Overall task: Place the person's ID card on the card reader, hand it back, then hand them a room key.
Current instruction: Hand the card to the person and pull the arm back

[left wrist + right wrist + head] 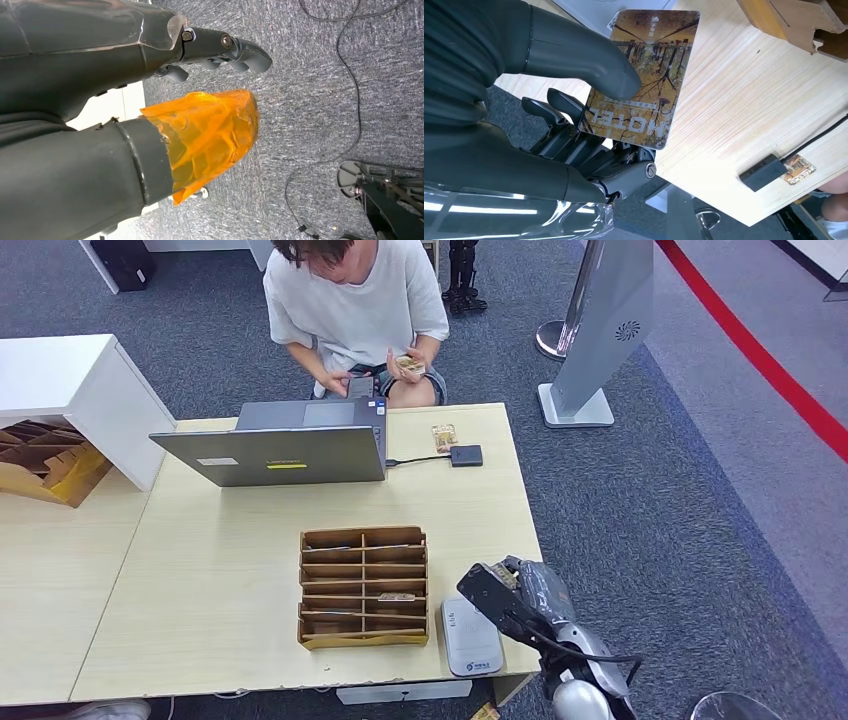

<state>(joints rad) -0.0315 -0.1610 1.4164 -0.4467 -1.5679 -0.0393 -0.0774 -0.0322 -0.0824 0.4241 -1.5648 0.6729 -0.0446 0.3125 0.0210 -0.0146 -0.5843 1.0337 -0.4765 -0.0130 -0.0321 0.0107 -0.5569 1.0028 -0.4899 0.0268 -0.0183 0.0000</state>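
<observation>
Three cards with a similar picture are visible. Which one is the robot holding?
The card marked HOTEL, pinched in the right hand. Another card lies beside the black reader; the person holds the third.

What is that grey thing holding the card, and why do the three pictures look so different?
That grey thing is a robot's right hand. The robot has three cameras. One sits high on its body and looks down at a table. The other two sit on its wrists, so those pictures look tipped over.

On the table are a laptop, a cardboard rack with slots, a white card reader, and a small black box on a cable with a card beside it. A person sits behind the table.

The right hand pinches a hotel key card under its thumb. The left hand hangs over the carpet and holds nothing.
</observation>
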